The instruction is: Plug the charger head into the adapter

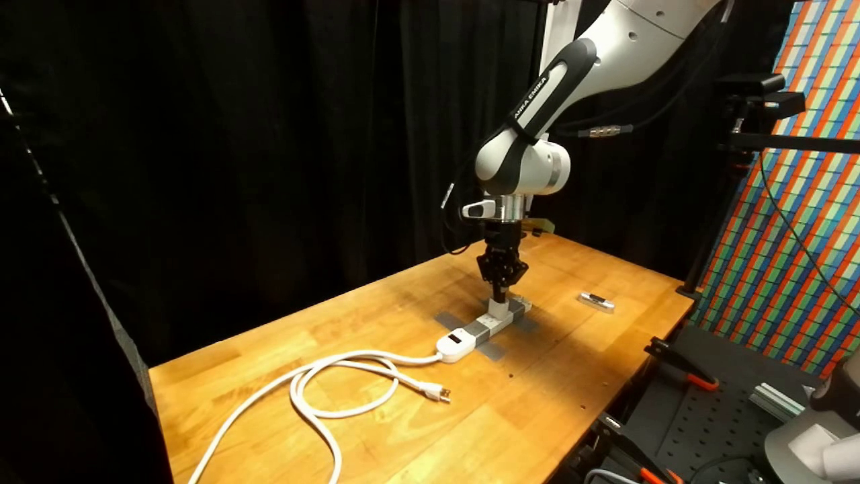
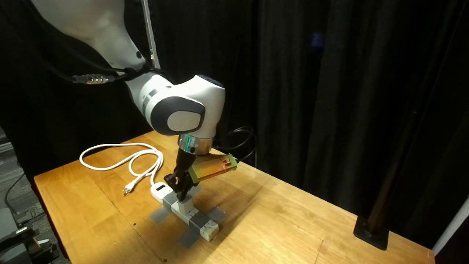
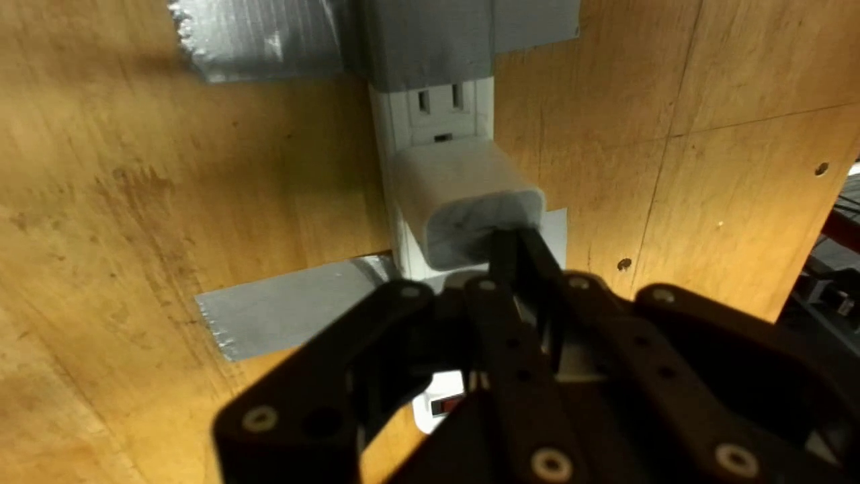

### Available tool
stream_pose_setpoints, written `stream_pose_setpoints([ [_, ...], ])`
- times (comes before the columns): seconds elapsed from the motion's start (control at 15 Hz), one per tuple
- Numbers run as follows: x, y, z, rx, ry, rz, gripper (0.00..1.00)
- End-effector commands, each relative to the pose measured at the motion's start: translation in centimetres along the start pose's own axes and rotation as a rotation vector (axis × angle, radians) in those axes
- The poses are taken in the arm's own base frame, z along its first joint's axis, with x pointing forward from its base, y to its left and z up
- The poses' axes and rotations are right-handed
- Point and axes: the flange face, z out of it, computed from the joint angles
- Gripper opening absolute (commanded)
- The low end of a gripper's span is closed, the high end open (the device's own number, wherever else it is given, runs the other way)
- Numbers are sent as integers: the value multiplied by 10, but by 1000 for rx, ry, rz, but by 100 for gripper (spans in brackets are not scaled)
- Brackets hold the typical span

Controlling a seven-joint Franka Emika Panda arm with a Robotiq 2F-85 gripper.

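Note:
The charger head (image 1: 498, 309), a small white block, stands upright on the adapter in both exterior views (image 2: 185, 205). In the wrist view the charger head (image 3: 470, 171) covers part of the adapter's face, beside an uncovered outlet. The adapter (image 1: 496, 323) is a long white bar under grey tape on the table; it also shows in an exterior view (image 2: 209, 230) and the wrist view (image 3: 440, 114). My gripper (image 3: 514, 236) is shut, its fingertips together at the charger head's top face, not around it. It points down in both exterior views (image 1: 498, 296) (image 2: 181, 198). The charger's prongs are hidden.
A looped white cable (image 1: 366, 354) runs from the adapter's switch end (image 1: 456, 345), with its plug (image 1: 435, 391) lying on the wooden table (image 1: 430, 444). A small silver-and-dark piece (image 1: 596, 302) lies near the table edge. A dark post base (image 2: 371, 233) stands at a table corner.

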Motion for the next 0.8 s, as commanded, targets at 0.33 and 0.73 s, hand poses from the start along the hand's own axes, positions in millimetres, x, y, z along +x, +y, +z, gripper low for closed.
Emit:
stream_pose_setpoints([
  [0.33,-30,13,-19,65,103,94,54],
  [0.73,-70,16,-71,188,282,83,99],
])
